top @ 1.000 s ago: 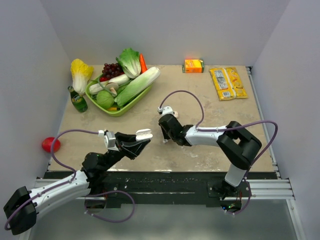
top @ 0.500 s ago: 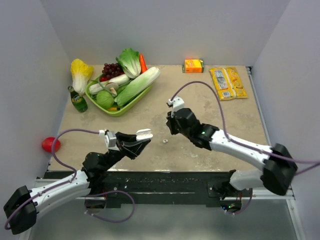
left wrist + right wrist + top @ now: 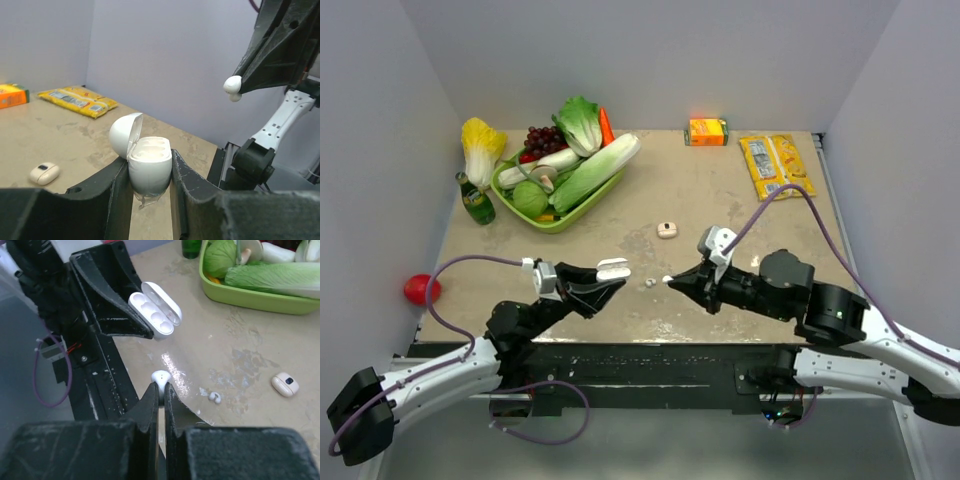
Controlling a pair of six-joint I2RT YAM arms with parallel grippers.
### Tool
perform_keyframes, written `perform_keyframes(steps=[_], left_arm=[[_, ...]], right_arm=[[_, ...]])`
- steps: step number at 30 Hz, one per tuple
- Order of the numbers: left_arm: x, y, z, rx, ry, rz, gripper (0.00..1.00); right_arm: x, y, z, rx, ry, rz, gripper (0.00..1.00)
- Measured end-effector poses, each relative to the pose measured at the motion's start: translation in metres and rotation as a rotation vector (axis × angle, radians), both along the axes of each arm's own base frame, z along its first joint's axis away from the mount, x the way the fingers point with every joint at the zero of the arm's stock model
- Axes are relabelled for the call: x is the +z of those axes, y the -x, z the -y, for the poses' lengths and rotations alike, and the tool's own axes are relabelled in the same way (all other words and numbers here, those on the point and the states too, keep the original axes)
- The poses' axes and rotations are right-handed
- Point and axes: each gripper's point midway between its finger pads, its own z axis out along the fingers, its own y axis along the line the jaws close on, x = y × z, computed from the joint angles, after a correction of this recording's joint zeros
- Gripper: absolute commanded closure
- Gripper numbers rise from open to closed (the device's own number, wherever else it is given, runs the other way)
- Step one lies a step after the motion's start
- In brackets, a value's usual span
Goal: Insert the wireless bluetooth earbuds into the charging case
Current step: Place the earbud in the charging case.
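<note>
From overhead, my left claw is closed on the charging case, which it holds lid-open above the near edge of the desk, left of centre. My right claw points at it from the right, pinched shut on one earbud. The second earbud lies on the desk between the two claws. A small cream pebble-shaped object sits near the middle of the desk. A green tray of vegetables is in the far left corner with a green bottle beside it, an orange carton stands at the far edge, and a yellow packet lies in the far right corner.

Through the left wrist camera, the charging case stands upright, clamped between my left claw's fingers. Its lid is tipped back to the left and the pale inside shows. The right claw hangs up and to the right, apart from the case, with the earbud at its tip.

Through the right wrist camera, the right claw's jaws are together on the earbud. Beyond it the charging case shows two hollow wells, gripped by the left claw. The second earbud lies loose on the desk to the right, and the pebble-shaped object lies further right.
</note>
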Motion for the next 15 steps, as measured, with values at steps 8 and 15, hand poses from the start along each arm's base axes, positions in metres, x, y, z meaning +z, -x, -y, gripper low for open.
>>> perform_keyframes(steps=[8,15], left_arm=[[0.036,0.032,0.034,-0.247,-0.072,0.16,1.0],[0.03,0.046,0.057,-0.407,-0.175,0.191,1.0]], right_arm=[[-0.003,0.025,0.0,0.148,0.026,-0.004,1.0],[-0.009,0.032,-0.007,0.206,0.053,-0.022,1.0]])
